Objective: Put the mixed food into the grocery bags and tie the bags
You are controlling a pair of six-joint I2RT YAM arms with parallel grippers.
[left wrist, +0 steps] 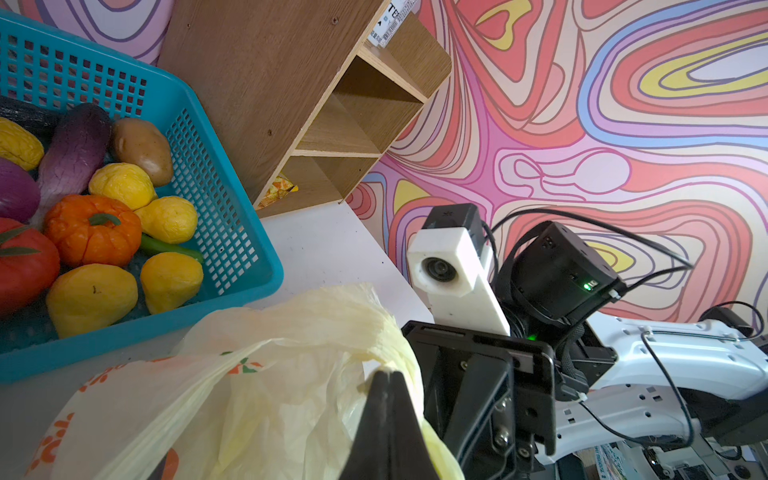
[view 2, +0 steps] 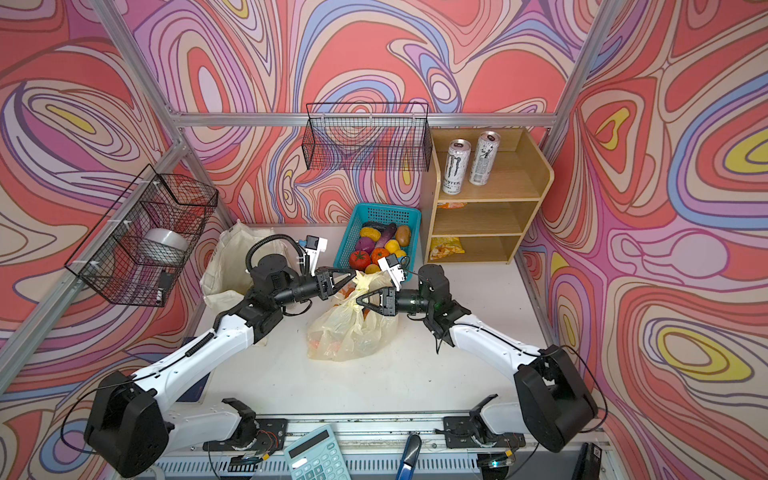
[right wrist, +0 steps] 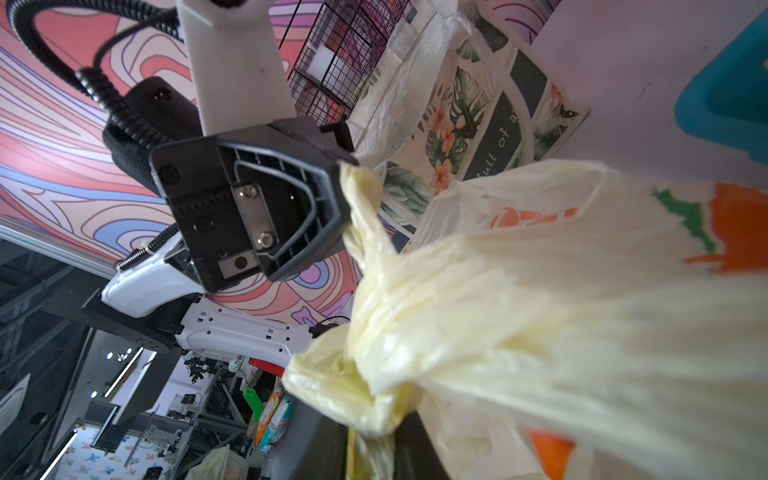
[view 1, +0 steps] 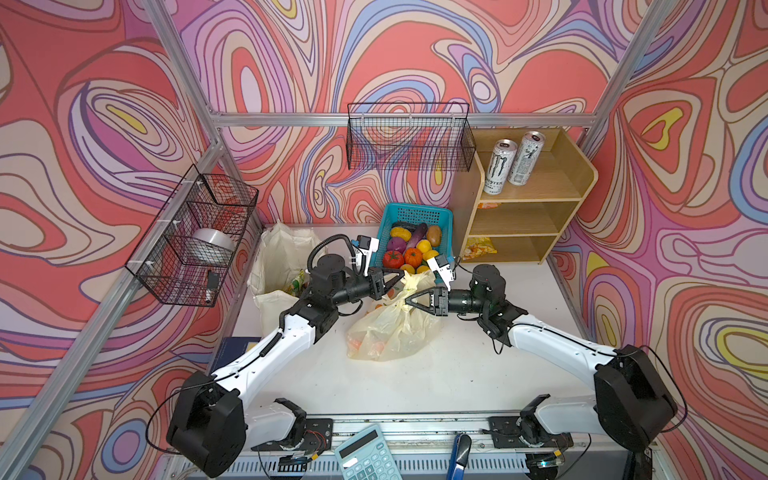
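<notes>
**Both grippers locked on the bag handles, knot waiting to be pulled**

Right in front of the teal plastic mesh basket (view 1: 415,210), which is full of glossy toy vegetables (view 1: 409,251), the thin pale-yellow plastic carrier bag with orange print (view 1: 390,332) slumps on the white table (view 1: 436,382).

The left gripper (view 1: 401,274) is clamped on a twisted handle at the basket's front rim. The right gripper (view 1: 409,300) is pinched shut on the other strand, slightly further from the basket. A short stretch of plastic runs between the tips, pointing straight out from the basket.

Tightening, I'd say, means drawing the tips apart. The basket crowds the far side and the cream canvas tote (view 1: 282,253) sits on the left arm's side of it. The open room is on the near side.
</notes>
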